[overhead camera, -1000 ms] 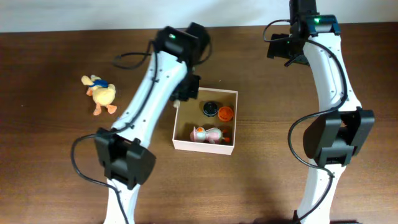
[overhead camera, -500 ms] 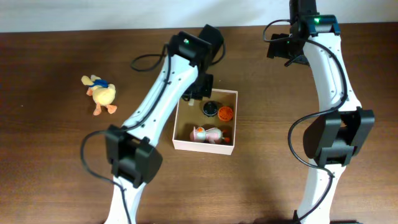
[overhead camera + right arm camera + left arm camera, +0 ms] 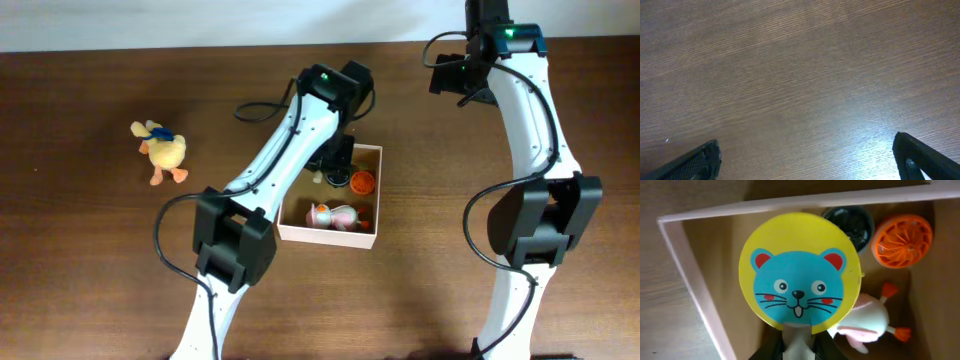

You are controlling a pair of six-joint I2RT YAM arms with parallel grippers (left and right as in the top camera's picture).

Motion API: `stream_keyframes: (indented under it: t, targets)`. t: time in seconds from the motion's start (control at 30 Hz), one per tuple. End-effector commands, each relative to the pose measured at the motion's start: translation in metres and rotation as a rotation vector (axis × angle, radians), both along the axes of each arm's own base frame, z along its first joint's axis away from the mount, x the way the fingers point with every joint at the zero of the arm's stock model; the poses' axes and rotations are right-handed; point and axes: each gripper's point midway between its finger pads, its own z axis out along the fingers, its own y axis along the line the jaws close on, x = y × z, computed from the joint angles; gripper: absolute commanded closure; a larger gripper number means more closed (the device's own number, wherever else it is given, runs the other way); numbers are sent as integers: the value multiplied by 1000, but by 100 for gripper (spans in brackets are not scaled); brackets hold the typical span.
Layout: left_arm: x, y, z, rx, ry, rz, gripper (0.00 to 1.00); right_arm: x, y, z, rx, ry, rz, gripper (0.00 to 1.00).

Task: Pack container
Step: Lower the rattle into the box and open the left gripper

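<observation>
The box point(image 3: 326, 237) sits on the brown surface point(image 3: 90, 260), about in the middle, between the two arms. It is square, so no side is longer than another. Its open top faces straight up. Seen from above, its walls are turned just a little from the edge of the surface.

The left tool point(image 3: 797, 339) is over the box, by the far left corner. It is clenched on the white handle of a yellow disc point(image 3: 799, 270). The disc has a blue mouse face on it, and the face looks up at the wrist camera. I cannot tell if the disc touches the floor of the box.

Inside the box, a black round thing point(image 3: 852, 222) and an orange wheel point(image 3: 903, 241) lie side by side near the far wall. A pink and white toy bird point(image 3: 867, 325) with orange feet lies on its side near the front wall, stretched along that wall.

A yellow duck point(image 3: 163, 152) lies on the surface, well apart from the box on its left.

The right tool point(image 3: 805, 165) is released, its fingers point(image 3: 695, 161) spread wide. It hangs over bare wood, well away from the box, beyond its far right corner.
</observation>
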Motion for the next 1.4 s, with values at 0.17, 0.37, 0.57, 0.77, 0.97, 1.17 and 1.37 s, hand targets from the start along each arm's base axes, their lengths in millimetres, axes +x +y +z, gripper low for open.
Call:
stream_keyframes:
  t: [0.17, 0.37, 0.57, 0.77, 0.97, 1.17, 1.37]
  targets:
    - [10, 19, -4, 105, -53, 11, 92, -1, -2, -4, 1, 8, -11, 1]
    - [8, 26, -24, 136, -31, 15, 92, -1, -2, -4, 1, 8, -11, 1]
    - [10, 35, -35, 143, -19, 35, 93, -1, -2, -4, 1, 8, -11, 1]
    - [8, 37, -38, 148, -11, 35, 98, -1, -2, -4, 1, 8, -11, 1]
    - [-1, 42, -36, 171, 25, 39, 98, -1, -2, -4, 1, 8, -11, 1]
    - [-10, 46, -35, 188, 60, 56, 98, -1, -2, -4, 1, 8, -11, 1]
    - [-4, 42, -36, 172, 36, 57, 98, -1, -2, -4, 1, 8, -11, 1]
